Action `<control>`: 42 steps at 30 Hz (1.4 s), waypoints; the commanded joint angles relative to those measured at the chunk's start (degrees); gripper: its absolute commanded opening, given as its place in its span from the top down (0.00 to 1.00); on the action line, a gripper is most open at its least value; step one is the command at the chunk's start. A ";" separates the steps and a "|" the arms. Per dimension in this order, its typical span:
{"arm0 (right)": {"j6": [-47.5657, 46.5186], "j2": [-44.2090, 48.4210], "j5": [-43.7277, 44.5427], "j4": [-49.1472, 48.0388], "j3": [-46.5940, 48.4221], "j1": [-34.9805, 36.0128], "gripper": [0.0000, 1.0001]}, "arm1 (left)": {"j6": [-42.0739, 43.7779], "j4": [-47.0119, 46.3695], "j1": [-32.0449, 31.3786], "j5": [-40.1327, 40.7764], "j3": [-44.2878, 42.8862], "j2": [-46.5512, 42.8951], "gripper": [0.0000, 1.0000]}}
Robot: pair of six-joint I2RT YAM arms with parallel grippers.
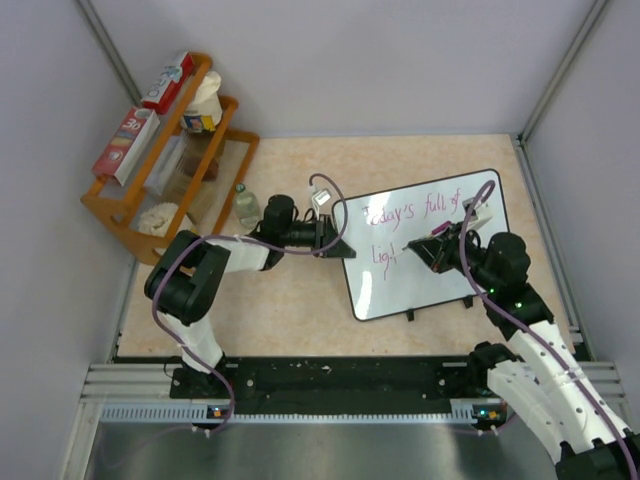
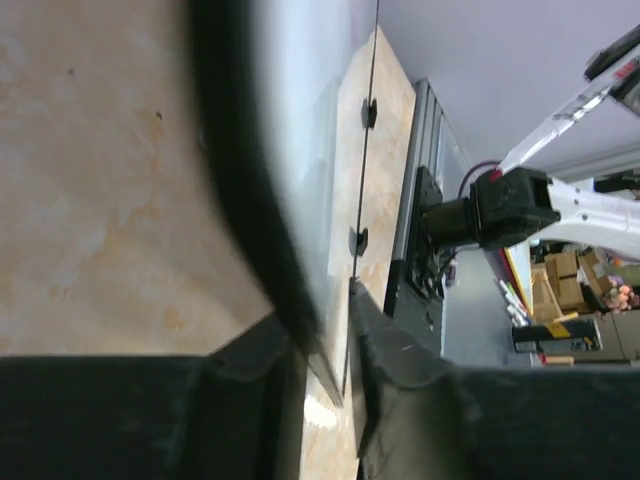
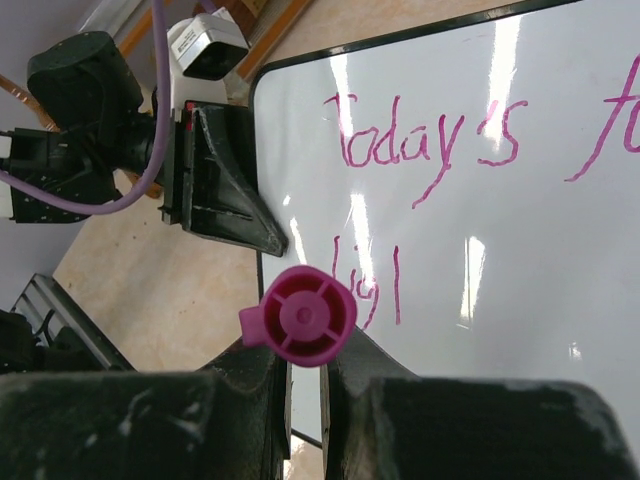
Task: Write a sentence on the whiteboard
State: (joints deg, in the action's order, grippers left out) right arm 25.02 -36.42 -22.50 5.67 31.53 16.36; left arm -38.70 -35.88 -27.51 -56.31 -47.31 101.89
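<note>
The whiteboard (image 1: 430,290) lies on the table, right of centre, propped on small black feet. The sentence (image 1: 400,215) is in pink: "Today's full of" on top, and under it a second line with "Lig" and one more upright stroke (image 3: 380,285). My right gripper (image 1: 425,245) hovers over that second line, shut on a pink marker (image 3: 300,318) whose round back end faces the wrist camera. My left gripper (image 1: 340,240) sits at the board's left edge. In the left wrist view the board's black-framed edge (image 2: 310,120) runs between the fingers of the left gripper (image 2: 335,370), which are closing on it.
A wooden rack (image 1: 120,215) with boxes and a white cup (image 1: 205,100) stands at the back left. A small bottle (image 1: 245,205) stands just behind my left arm. Grey walls enclose the table, and a metal rail (image 1: 330,375) runs along the near edge.
</note>
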 commanded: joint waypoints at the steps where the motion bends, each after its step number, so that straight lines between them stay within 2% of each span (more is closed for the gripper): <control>1: -0.93 0.65 0.27 -2.07 -0.41 -0.80 1.00 | 2.56 0.35 -0.18 -2.13 -3.84 2.35 0.82; 2: -1.11 0.65 0.35 -2.16 -0.50 -0.80 1.00 | 3.53 2.02 -0.09 -2.22 -4.54 2.61 0.88; 3: -1.28 0.65 0.53 -2.07 -0.59 -0.80 1.00 | 4.67 3.78 0.17 -2.05 -4.98 2.53 1.00; 8: -1.46 1.09 2.28 -2.33 -1.38 -0.80 1.00 | 12.06 16.51 1.66 -2.48 -8.05 2.18 1.00; 12: -1.46 1.18 4.56 -4.09 -2.52 -0.80 1.00 | 14.96 21.02 3.07 -3.27 -9.20 2.53 1.00; 17: -1.72 -0.14 8.08 -6.89 -4.11 0.77 1.00 | 15.85 21.64 3.95 -4.15 -9.20 3.49 1.00; 22: -3.39 -1.10 15.64 -8.39 -4.19 6.92 1.00 | 15.41 21.29 3.95 -5.03 -9.38 3.85 1.00; 33: -2.08 -5.58 17.75 -13.75 -5.34 7.28 1.00 | 15.41 21.11 3.95 -6.09 -9.38 4.28 1.00; 42: -0.93 -7.96 16.26 -16.30 -5.95 7.28 1.00 | 15.41 21.29 3.95 -6.26 -9.47 4.46 1.00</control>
State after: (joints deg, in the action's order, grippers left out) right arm 23.57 -44.05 -5.82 -6.11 25.89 23.16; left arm -27.22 -18.33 -23.97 -64.47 -56.47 104.92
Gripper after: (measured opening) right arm 0.077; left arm 0.072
